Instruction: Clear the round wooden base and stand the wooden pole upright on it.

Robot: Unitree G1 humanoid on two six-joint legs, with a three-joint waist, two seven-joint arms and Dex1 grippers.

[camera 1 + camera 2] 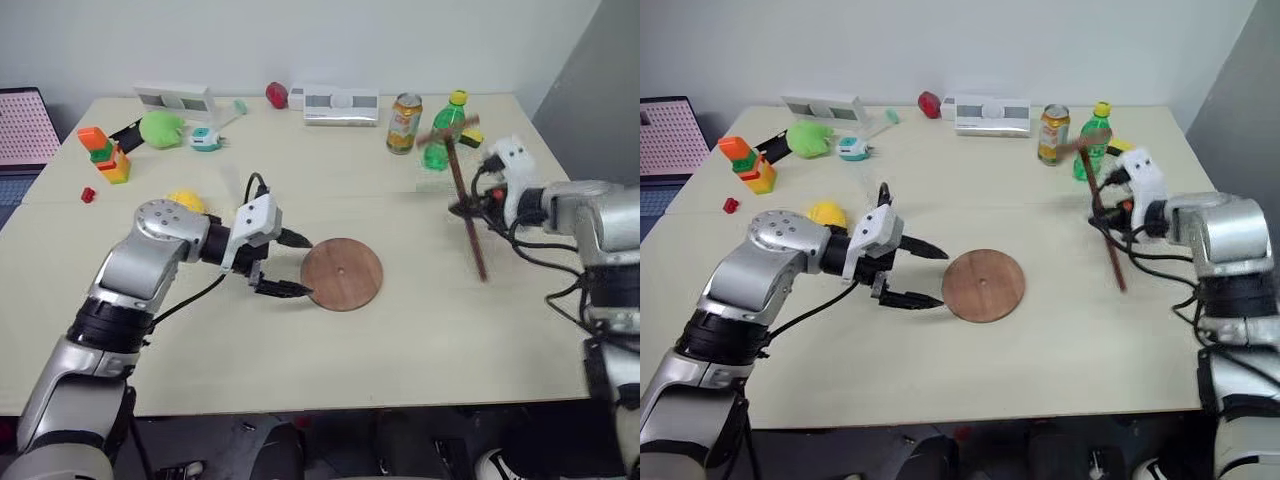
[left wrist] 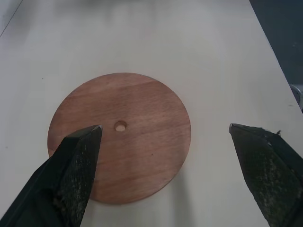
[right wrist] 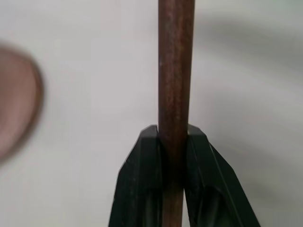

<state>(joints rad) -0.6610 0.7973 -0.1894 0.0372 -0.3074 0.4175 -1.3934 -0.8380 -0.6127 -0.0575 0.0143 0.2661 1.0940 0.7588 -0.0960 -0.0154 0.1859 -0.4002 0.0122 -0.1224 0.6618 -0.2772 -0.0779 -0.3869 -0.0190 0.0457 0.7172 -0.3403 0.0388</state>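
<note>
The round wooden base point(image 1: 342, 273) lies flat and bare in the middle of the table, its small centre hole point(image 2: 120, 126) showing. My left gripper point(image 1: 296, 265) stands open just left of the base, fingers spread at its left rim; in the left wrist view one fingertip point(image 2: 85, 142) overlaps the disc's edge. My right gripper point(image 1: 468, 209) is shut on the wooden pole point(image 1: 467, 210), which hangs above the table at the right, nearly upright and tilted, its disc end point(image 1: 437, 135) on top. The rod point(image 3: 175, 71) runs between the closed fingers.
Along the far edge stand a can point(image 1: 404, 123), a green bottle point(image 1: 446, 130), a white box point(image 1: 341, 105) and a red item point(image 1: 276, 95). At the far left are a green toy point(image 1: 161, 129), orange-green blocks point(image 1: 104, 152) and a yellow object point(image 1: 184, 201).
</note>
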